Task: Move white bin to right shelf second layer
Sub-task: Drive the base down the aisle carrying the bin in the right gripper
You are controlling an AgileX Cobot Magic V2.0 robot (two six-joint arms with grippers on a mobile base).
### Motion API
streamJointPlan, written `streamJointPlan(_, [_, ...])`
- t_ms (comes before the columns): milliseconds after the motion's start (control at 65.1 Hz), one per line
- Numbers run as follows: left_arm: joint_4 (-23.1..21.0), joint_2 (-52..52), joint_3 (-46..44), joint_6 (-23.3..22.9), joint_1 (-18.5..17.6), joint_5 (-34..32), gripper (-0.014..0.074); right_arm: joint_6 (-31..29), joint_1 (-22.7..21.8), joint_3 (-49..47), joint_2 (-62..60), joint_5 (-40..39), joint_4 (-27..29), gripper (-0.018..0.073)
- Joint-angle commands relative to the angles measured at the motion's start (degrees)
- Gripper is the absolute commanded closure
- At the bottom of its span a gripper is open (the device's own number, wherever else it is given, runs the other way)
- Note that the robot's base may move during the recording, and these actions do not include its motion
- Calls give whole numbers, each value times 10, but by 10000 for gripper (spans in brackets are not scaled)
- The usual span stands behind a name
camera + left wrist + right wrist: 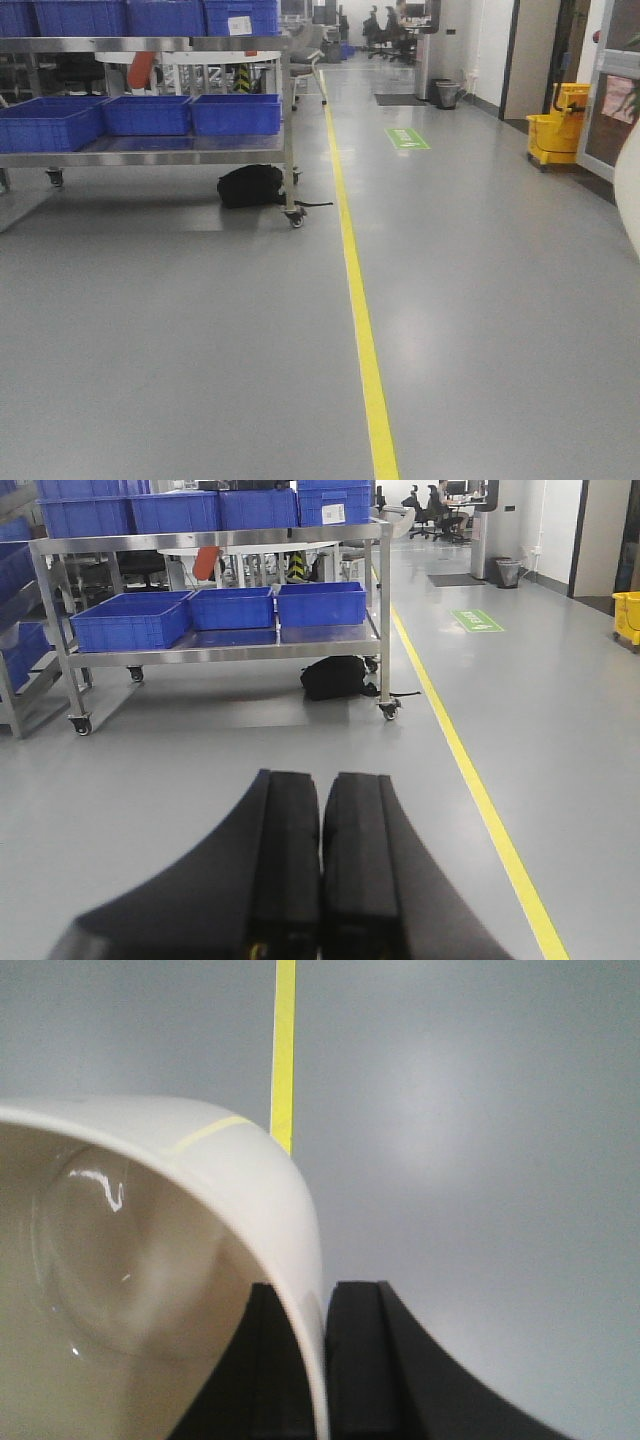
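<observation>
1. Bin [150,1250] hangs clear of the floor [200,350]. My right pincer [318,1305] is clamped on one wall at the rim, with one finger inside the mouth and one outside. In the front view only a pale sliver of it shows, far right of the yellow line [355,300].
2. Left pincer [320,860] is empty, pads pressed together, and points along the floor left of the line.
3. No shelf shows right of the line in any of my views. Left of the line I see a cart [150,158] with blue crates [235,113] and a black bag [250,186] under it. A mop bucket [556,135] sits well right of the line. I judge this to be the carry step, and the base has to turn to find the rack.
4. The hold is on a single thin, glossy wall, so I expect the bin to swing or slip if jolted. I would drive slowly, turn gently, hold the wrist level and leave the squeeze as it is.
5. The bin juts out on the side right of the line, so I would allow extra room there on any turn.
6. At the second layer I would bring the base in low over the rollers. I would part the pincer only once the bin sits flat.
</observation>
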Motion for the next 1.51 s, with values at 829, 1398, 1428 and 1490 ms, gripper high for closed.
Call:
streamJointPlan(829, [-3,-9,21,-1,0,-48,512,-4,0,-17,-1,-47,-1,511])
streamJointPlan(1398, [-3,-9,21,-1,0,-48,512,-4,0,-17,-1,-47,-1,511])
streamJointPlan(1428, [-3,-9,21,-1,0,-48,512,-4,0,-17,-1,-47,-1,511])
streamJointPlan(1490, [-3,-9,21,-1,0,-48,512,-4,0,-17,-1,-47,-1,511])
